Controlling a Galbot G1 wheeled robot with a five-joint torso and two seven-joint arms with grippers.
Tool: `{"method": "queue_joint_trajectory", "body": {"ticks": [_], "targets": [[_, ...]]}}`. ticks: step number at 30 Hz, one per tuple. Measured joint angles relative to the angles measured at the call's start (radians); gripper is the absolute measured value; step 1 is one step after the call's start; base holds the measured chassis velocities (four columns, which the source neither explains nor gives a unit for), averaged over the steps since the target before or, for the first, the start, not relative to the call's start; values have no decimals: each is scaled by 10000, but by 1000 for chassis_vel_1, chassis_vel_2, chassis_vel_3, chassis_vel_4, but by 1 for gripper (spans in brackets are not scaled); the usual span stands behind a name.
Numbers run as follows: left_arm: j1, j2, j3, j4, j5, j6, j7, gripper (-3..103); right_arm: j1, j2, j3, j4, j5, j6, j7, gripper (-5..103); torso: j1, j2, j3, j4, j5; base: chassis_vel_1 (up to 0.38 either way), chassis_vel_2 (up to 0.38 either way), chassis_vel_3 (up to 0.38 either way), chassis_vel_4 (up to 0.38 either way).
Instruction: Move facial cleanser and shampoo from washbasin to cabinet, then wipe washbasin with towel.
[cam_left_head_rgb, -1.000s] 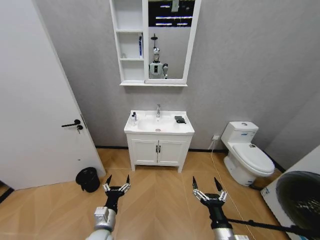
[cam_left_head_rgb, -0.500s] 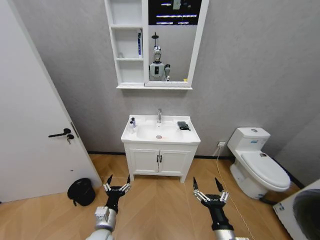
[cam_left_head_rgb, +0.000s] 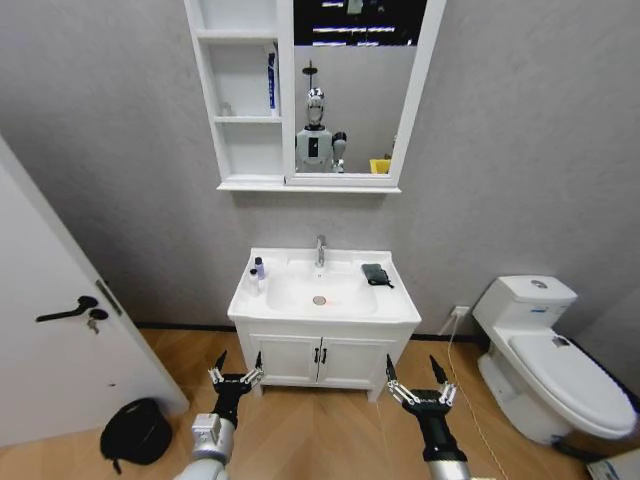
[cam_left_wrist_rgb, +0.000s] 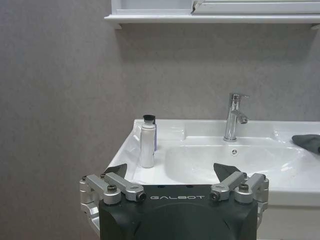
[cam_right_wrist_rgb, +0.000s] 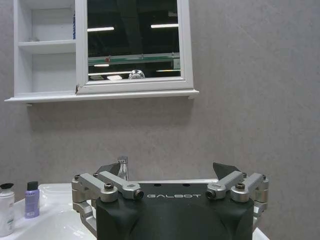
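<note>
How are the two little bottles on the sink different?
The white bottle has a white body, and the purple bottle has a pale purple one. The white bottle looks taller and fatter than the purple bottle. Both stand upright, with dark caps, side by side on the washbasin's left side.

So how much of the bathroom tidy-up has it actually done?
Nothing looks done yet. Two bottles stand on the washbasin and the towel lies by the tap. The left gripper and right gripper hang open and empty before the vanity. Moving bottles to the cabinet and wiping remain.
</note>
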Motion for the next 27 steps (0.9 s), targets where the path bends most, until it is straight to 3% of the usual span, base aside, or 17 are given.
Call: {"method": "queue_joint_trajectory", "body": {"ticks": [6,14,20,27], "targets": [[-87,2,-26,103,16,11,3,98,103,-1,-4,-46,38,-33,318,100,5,-2,2,4,5,-257,254,272,-254],[-573,256,-57,743,26,-130,37,98,159,-19,50,-221,31,248,241,100,-6,0,-1,-2,1,-86,71,50,-35],[-1676,816,-484,1618,-474,-113,-49,98,193,-217,75,-434,-46,380,62,100,-18,6,-4,1,3,67,-49,-48,52],[-3749,1245,-300,3675,-873,-48,-97,98,203,-391,154,-745,-40,472,31,100,1,1,1,-2,4,0,0,0,0]]}}
